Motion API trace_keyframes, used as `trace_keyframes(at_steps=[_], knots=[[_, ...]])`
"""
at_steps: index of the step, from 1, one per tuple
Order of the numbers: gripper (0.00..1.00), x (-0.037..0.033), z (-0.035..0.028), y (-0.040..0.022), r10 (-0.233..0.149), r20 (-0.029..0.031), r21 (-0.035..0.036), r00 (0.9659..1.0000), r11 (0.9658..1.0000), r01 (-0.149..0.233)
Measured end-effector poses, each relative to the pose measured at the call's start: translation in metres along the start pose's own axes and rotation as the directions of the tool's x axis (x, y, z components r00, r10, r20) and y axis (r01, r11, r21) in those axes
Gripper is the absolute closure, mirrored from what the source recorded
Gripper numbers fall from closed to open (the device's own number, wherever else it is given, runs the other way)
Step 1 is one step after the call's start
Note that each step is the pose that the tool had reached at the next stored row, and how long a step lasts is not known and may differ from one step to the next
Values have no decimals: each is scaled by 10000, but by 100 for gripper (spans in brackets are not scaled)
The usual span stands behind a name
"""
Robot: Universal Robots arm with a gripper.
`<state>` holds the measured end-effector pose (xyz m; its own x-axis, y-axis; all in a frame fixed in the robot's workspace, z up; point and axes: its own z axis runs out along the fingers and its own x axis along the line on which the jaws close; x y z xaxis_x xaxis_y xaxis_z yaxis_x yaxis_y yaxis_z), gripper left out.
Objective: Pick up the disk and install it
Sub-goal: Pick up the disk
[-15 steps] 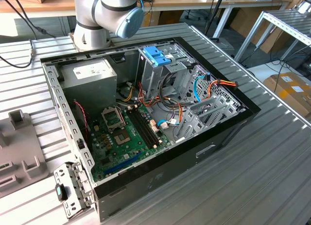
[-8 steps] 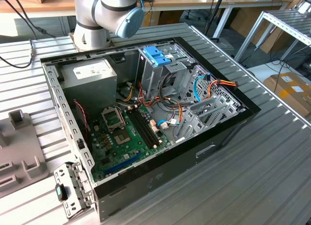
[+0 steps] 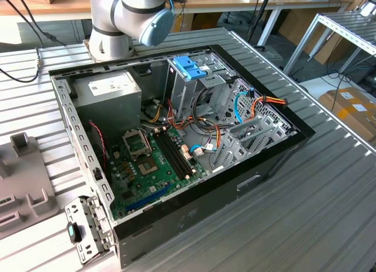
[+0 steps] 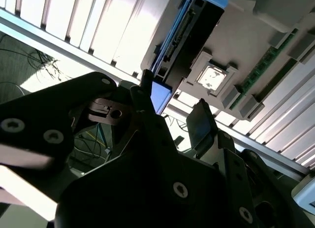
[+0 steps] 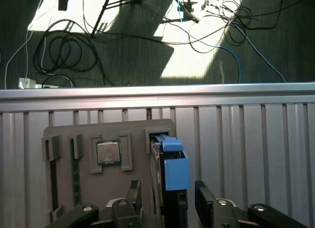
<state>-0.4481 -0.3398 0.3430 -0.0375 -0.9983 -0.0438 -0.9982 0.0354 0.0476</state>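
Space on both sides between the spread fingers (image 5: 204, 198) and the disk (image 5: 170, 171) straddled by them in the first wrist view. On edge in a slot of the grey holder (image 5: 64, 132) on the ribbed counter (image 5: 256, 149), blue carrier rail along its edge, near a seated processor chip (image 5: 108, 152).

Ribbed metal table (image 3: 329, 225); wooden benches (image 3: 235, 3) behind; sun-patched dark floor (image 5: 123, 60), tangled cables (image 5: 64, 46)
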Motion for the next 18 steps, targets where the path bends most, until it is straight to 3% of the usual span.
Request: trace_keyframes(at_steps=[18], knots=[[44, 3, 63, 50, -17, 0, 1, 10000, 10000, 17]])
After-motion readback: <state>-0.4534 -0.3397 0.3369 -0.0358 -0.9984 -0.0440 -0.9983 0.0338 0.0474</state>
